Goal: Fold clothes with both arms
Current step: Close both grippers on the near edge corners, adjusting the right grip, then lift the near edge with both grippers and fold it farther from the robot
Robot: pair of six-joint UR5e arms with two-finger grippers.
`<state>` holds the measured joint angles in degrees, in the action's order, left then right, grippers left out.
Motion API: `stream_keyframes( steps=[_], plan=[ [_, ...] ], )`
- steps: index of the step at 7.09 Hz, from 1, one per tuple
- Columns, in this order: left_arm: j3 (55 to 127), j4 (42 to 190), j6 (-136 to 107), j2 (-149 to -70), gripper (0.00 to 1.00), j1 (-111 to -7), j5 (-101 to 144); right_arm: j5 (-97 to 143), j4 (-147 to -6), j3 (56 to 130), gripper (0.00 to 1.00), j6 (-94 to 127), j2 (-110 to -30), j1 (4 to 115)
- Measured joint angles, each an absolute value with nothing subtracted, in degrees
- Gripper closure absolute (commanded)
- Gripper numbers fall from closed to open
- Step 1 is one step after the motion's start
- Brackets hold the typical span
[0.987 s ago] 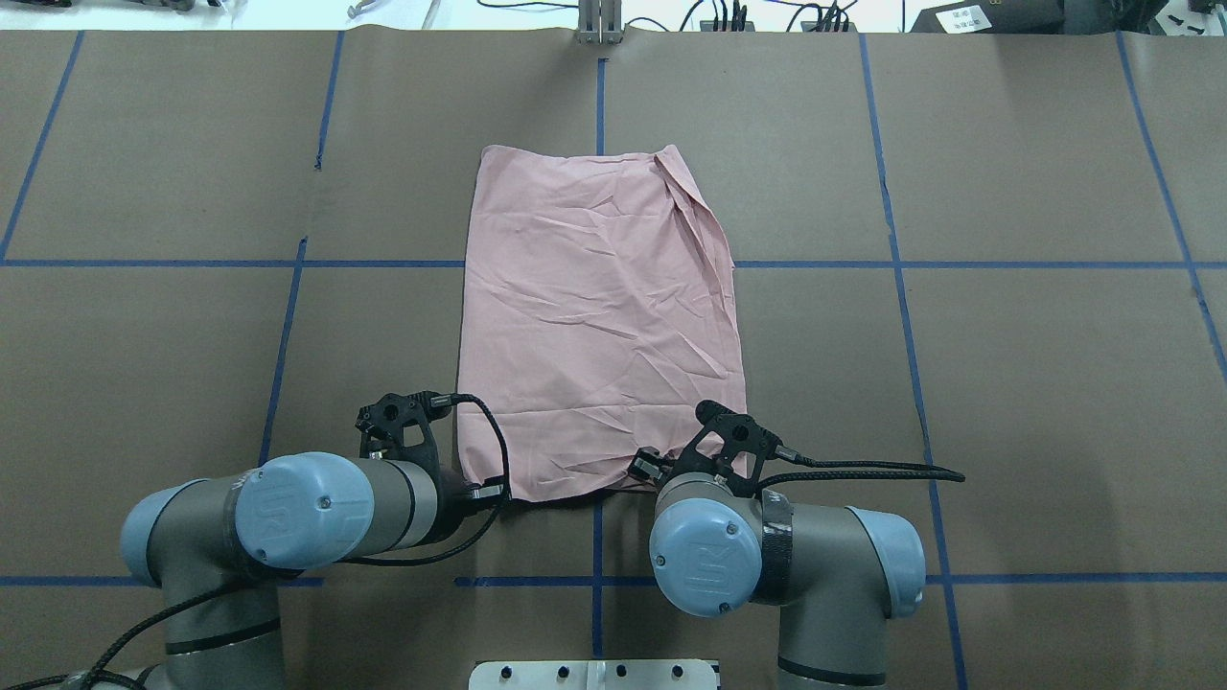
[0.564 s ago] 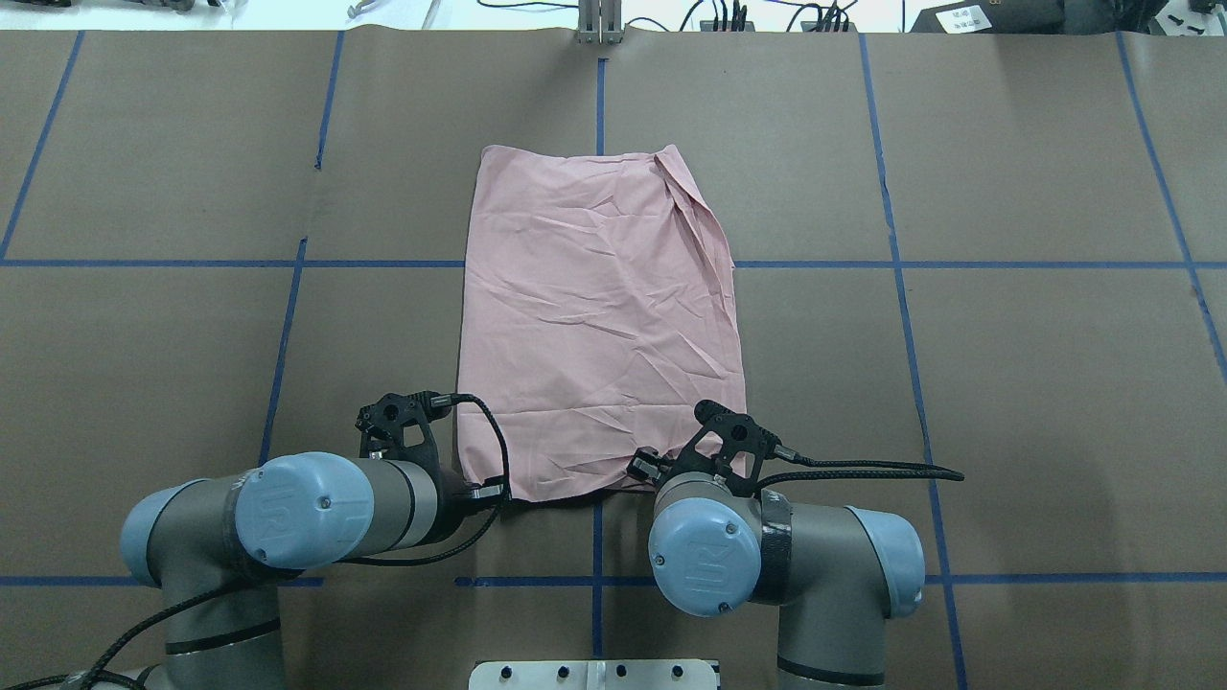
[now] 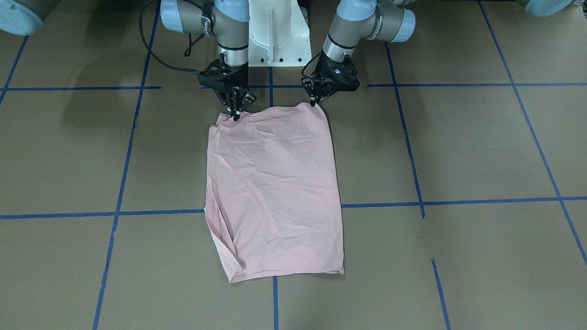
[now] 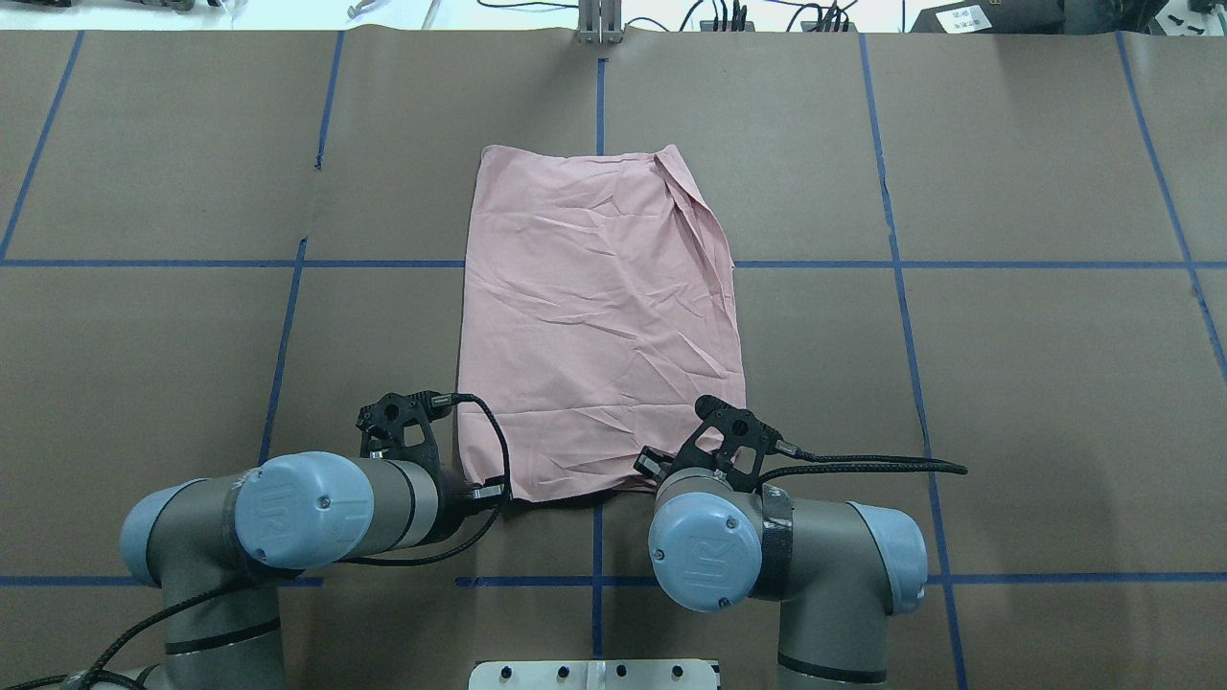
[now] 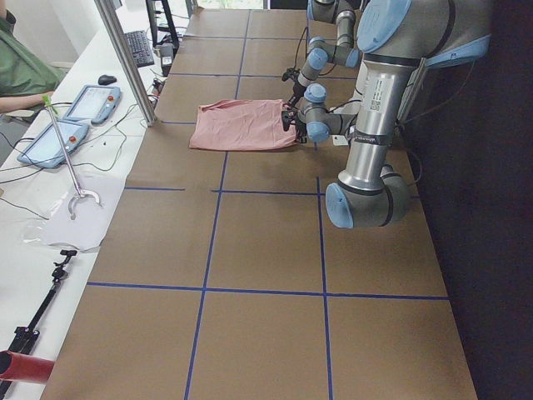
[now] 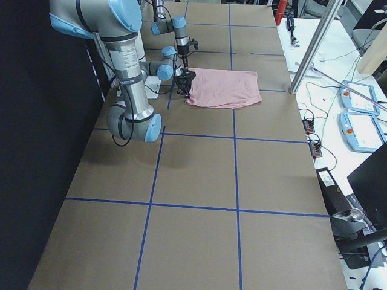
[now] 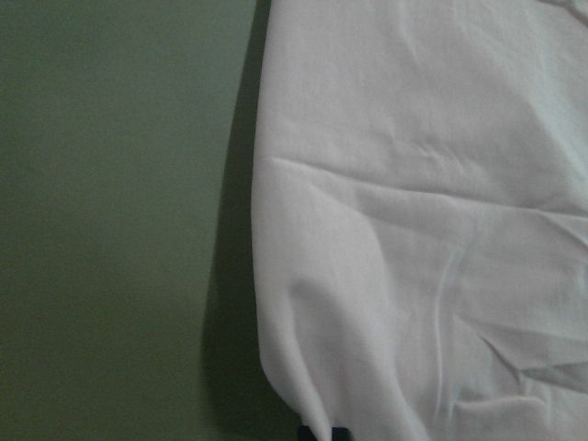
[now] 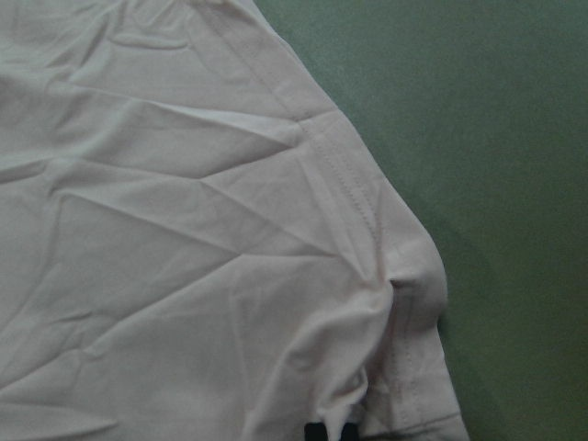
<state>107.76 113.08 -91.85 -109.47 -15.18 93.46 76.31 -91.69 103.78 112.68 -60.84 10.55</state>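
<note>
Left gripper (image 3: 314, 101): jaws drawn together on the shirt's (image 3: 275, 183) left corner, at the edge nearest the robot; right gripper (image 3: 235, 113): jaws likewise pinched on the right corner of that edge, fingers close to vertical. Cloth puckers up toward the fingertips in both wrist views; this reads as a real clamp, not a touch. Corners are barely off the table (image 3: 458, 146), if at all.

Shirt: plain pink side up, a tall rectangle, no sleeves showing; it lies flat at mid-table, long axis running away from the robot; layered edges show down its right side.

Step, as judged: grasp done, pull toward the robot about to start. The next move calls for both grippers to pull the near edge back together, sliding the shirt toward the robot; equal height and spacing are needed so the cloth neither sags nor skews; release only once the shirt is closer.

Views: the front-facing camera shows the fingers on the corners; the overhead hides them under the left arm (image 4: 307, 508) and right arm (image 4: 729, 546) but gives the shirt's full outline; the right wrist view shows hem stitching (image 8: 354, 197); the side views are too small to judge the jaws.
</note>
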Motion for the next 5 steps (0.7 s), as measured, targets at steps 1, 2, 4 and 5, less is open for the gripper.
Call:
stream_keyframes(
  steps=[1,2,4,5],
  plan=[
    [109.33,111.98,-91.65,-109.31,1.00,-15.36,93.64,76.45,-91.81,104.96,1.00,112.66,-61.02,10.63],
    [113.46,108.07,-91.28,-109.05,1.00,-15.63,93.91,76.79,-93.55,108.20,1.00,112.62,-61.25,10.70],
    [127.86,92.92,-90.86,-109.52,1.00,-15.62,95.03,77.40,-104.32,120.96,1.00,112.65,-61.12,9.92],
    [134.14,86.17,-90.81,-110.30,1.00,-15.56,96.85,77.46,-109.18,126.41,1.00,112.77,-61.05,8.77]
  ],
)
